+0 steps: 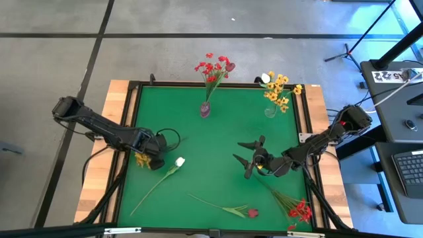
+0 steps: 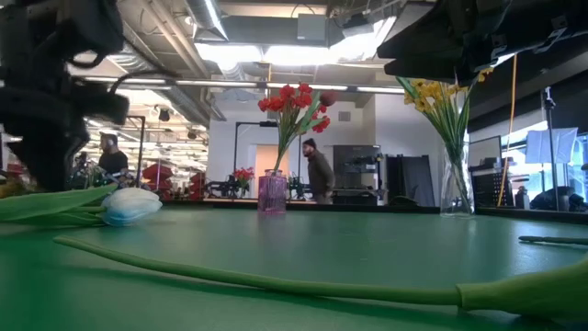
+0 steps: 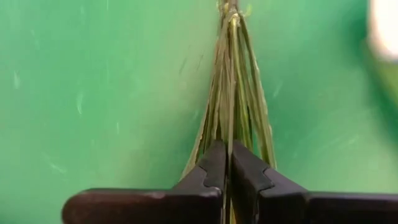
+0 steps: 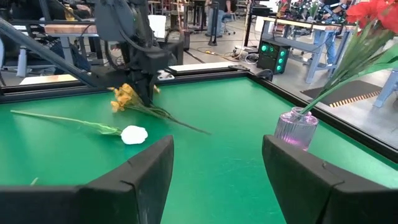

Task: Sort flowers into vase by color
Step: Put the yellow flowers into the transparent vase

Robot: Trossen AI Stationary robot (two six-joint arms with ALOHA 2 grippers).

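A: Two vases already stocked. Item one, the small purple glass vase point(image 1: 205, 109) at the far edge of the green felt table point(image 1: 218, 139), holds the red blossom cluster point(image 1: 213, 67) with one dark red bud. Item two, the clear glass vase point(image 1: 271, 111) to its right, holds yellow-orange blossoms point(image 1: 281, 91) plus a white bud (a mixed lot, so the colour rule looks only loosely kept there).

B: And unsorted stock?

A: Four entries lie on the felt. A yellow-orange blossom sprig point(image 1: 143, 159) near the left edge; a white-budded long-stemmed flower point(image 1: 173, 166) just beside it; a dark red bud on a leafy stem point(image 1: 246, 212) near the front edge; a red blossom bunch point(image 1: 301, 211) at the front right corner. By my count roughly half remains.

B: Tool positions?

A: The left gripper point(image 1: 157, 160) is down at the table, its dark fingers point(image 3: 214, 168) pressed together on the thin stems of the yellow-orange sprig point(image 3: 233, 93), blossoms lying on the side toward the table's left edge. The white bud sits just to its right, apart from the fingers.

B: The other arm?

A: The right gripper point(image 1: 248, 158) hovers mid-table with fingers spread wide, holding nothing, the red bunch well behind it.
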